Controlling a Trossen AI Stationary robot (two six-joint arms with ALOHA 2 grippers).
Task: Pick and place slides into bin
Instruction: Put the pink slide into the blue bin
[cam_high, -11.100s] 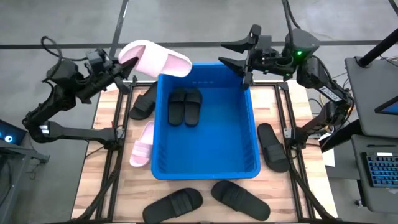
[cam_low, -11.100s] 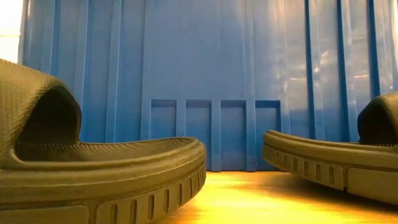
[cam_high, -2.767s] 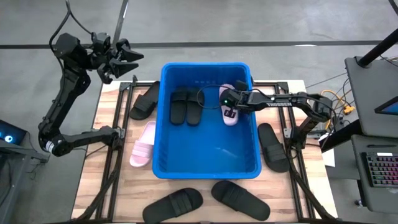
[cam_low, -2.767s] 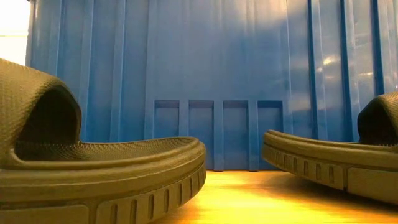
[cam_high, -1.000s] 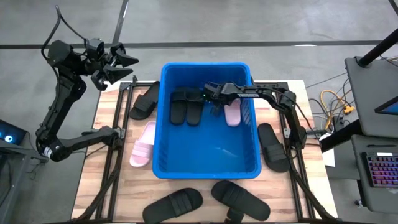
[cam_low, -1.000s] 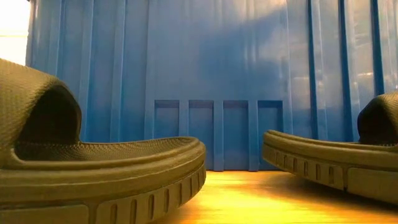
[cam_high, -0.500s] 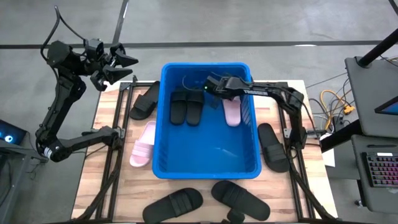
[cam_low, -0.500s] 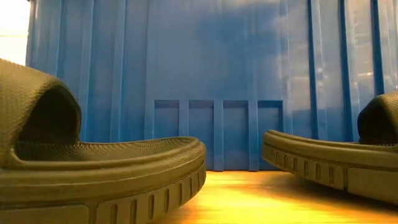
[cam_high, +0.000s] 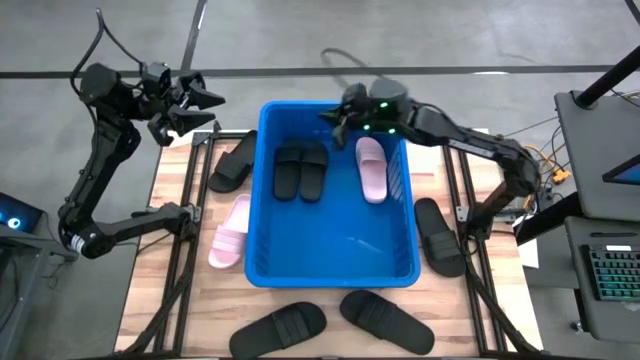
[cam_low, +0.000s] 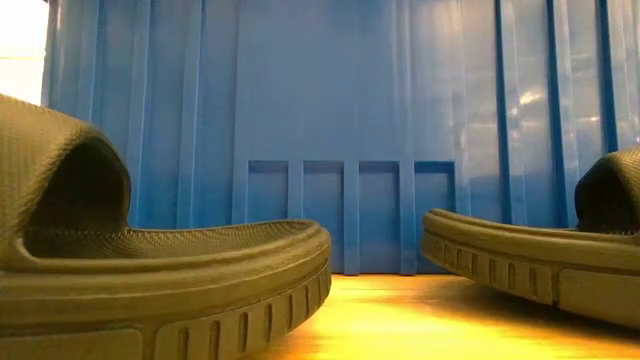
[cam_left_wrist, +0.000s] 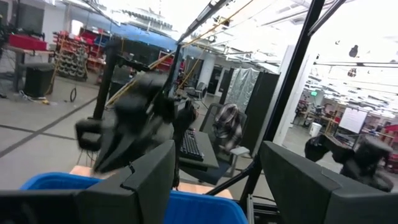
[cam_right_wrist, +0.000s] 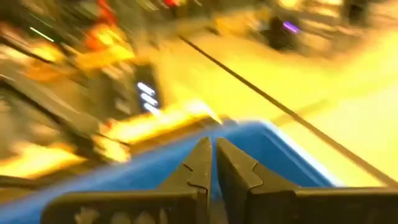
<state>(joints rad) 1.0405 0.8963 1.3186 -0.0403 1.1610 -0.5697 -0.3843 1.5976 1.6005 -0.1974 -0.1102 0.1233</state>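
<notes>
From above, the right gripper (cam_high: 335, 116) has lifted out of the bin (cam_high: 262, 200) and now sits over its rim at about 12 o'clock, fingers pressed together and empty, whereas 0.5 s ago it was still down among the slides; the pink slide (cam_high: 371, 168) it carried lies flat on the bin floor beside the 2 black slides (cam_high: 299, 168), so 3 are in and that placement looks finished. Left outside are a pink slide (cam_high: 229, 231) at 9 o'clock, a black one (cam_high: 232, 160) at 10 o'clock, another (cam_high: 440, 235) at 3 o'clock, and 2 more (cam_high: 331, 321) at 6 o'clock, all close to the bin walls, which I judge leaves tight room for fingers on the bin side. The left gripper (cam_high: 207, 101) hovers spread off the table's 10 o'clock corner, as it did 1 s ago. At table height, only the bin wall (cam_low: 340, 130) and 2 black slides (cam_low: 160, 280) in front show; no arm is seen. The left wrist view shows its fingers (cam_left_wrist: 149, 180) apart over the bin rim (cam_left_wrist: 205, 208). The right wrist view shows fingertips (cam_right_wrist: 202, 163) nearly touching above the blue rim (cam_right_wrist: 273, 149).
</notes>
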